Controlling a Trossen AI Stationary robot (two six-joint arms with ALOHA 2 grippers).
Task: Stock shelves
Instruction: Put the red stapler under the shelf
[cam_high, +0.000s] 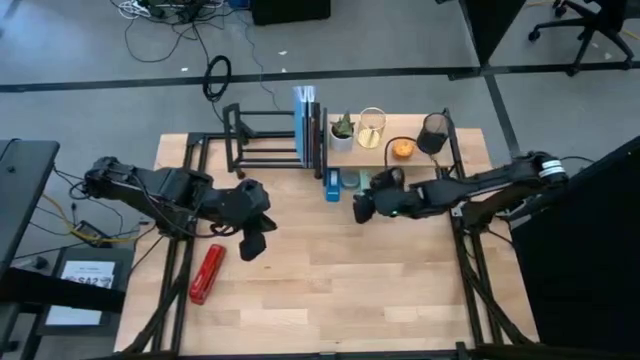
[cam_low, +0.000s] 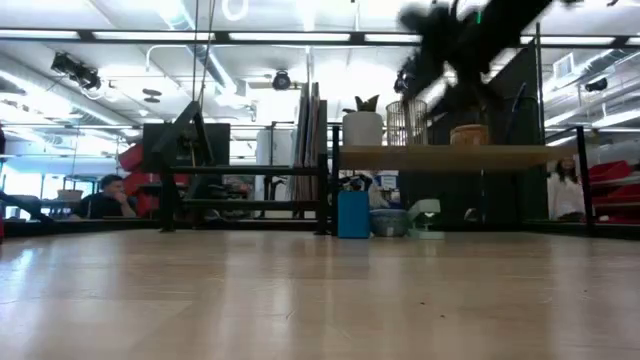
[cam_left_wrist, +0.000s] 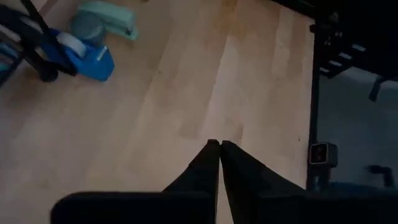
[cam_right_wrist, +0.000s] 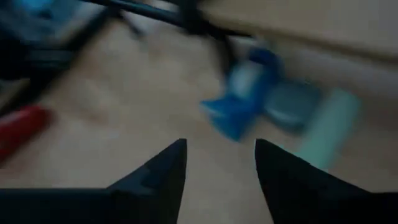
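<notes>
The black metal-bar rack (cam_high: 262, 140) stands at the back of the table with upright books (cam_high: 308, 130) at its right end. Beside it, the pale wooden shelf (cam_high: 410, 135) carries a potted plant (cam_high: 342, 130), a gold wire basket (cam_high: 371, 127), an orange object (cam_high: 402, 150) and a black mesh cup (cam_high: 433, 132). A blue tape dispenser (cam_right_wrist: 249, 87) and a mint stapler (cam_right_wrist: 323, 124) sit on the table at the shelf's front. A red object (cam_high: 207, 272) lies at the near left. My right gripper (cam_right_wrist: 221, 149) hovers open near the dispenser, raised off the table. My left gripper (cam_left_wrist: 219, 146) is shut and holds nothing, left of centre.
The table's middle and near right show bare wood (cam_high: 360, 280). Black frame bars (cam_high: 470, 270) run along both sides of the table. In the low view, a round tin (cam_low: 388, 222) sits under the shelf plank (cam_low: 450, 157), and people show in the room behind.
</notes>
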